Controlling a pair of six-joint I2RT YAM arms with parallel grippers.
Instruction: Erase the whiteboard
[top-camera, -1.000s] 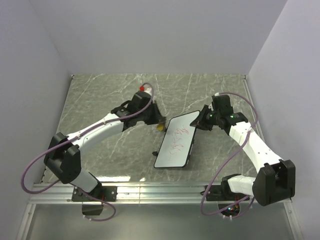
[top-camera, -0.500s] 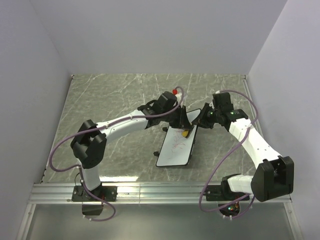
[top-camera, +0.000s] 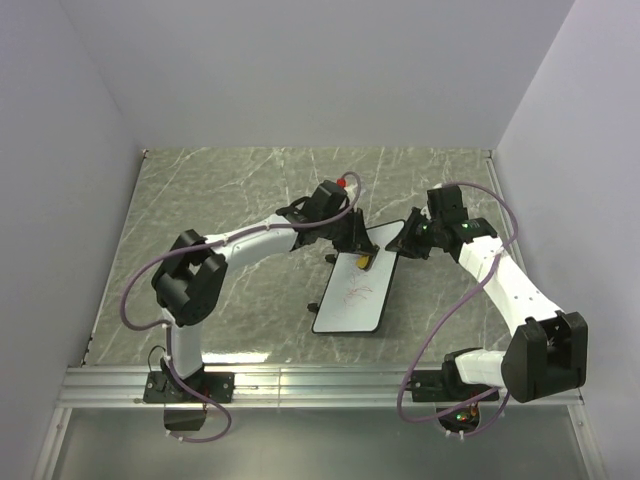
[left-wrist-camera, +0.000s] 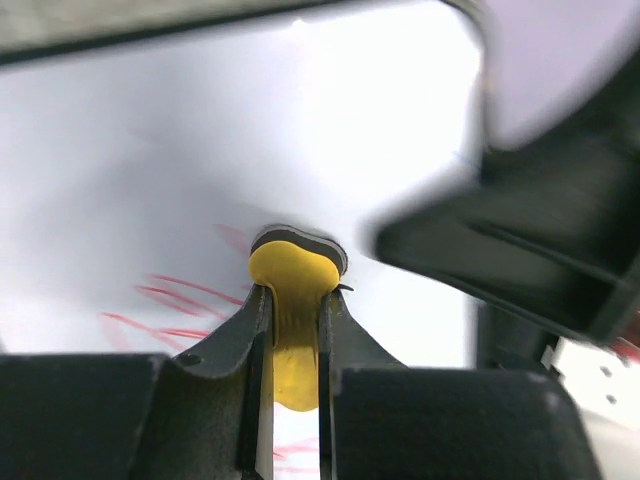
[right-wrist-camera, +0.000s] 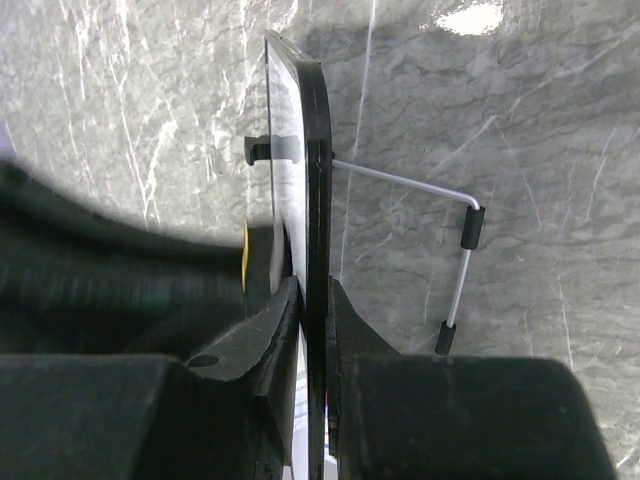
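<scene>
Now: the whiteboard (top-camera: 352, 295) rests on the marble table (top-camera: 200, 210). Its far right corner sits between the fingers of the right gripper (top-camera: 404, 241), which are closed down on the black rim; the wrist view shows the board edge-on in that pinch. A wire stand (right-wrist-camera: 462, 250) juts from the board's back. The left gripper (top-camera: 360, 254) is over the board's far end, jaws narrowed onto a yellow eraser (left-wrist-camera: 290, 275) that touches the white face. Red scribbles (left-wrist-camera: 170, 300) lie just beside the eraser.

left tool (top-camera: 360, 256) moved from beside the whiteboard (top-camera: 350, 302) onto its far half, yellow eraser (top-camera: 365, 263) now touching it
</scene>
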